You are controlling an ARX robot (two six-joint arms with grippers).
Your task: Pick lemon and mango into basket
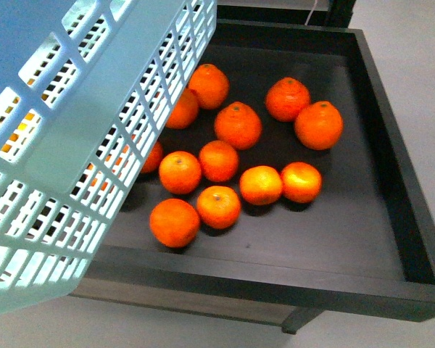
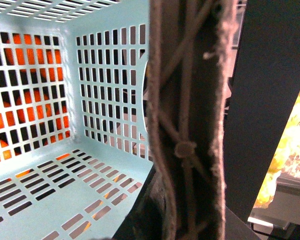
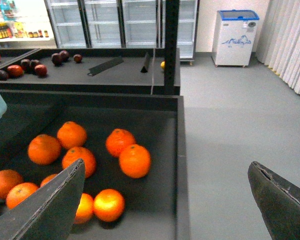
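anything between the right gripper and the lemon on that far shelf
Yes. In the right wrist view the lemon sits on the far shelf, half hidden behind a black upright post. Between it and the open right gripper lie the oranges and the tray's raised back wall.

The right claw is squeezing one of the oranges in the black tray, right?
Not quite. The right claw is open and holds nothing; the right wrist view shows its fingers spread wide apart. The oranges do lie in the black tray.
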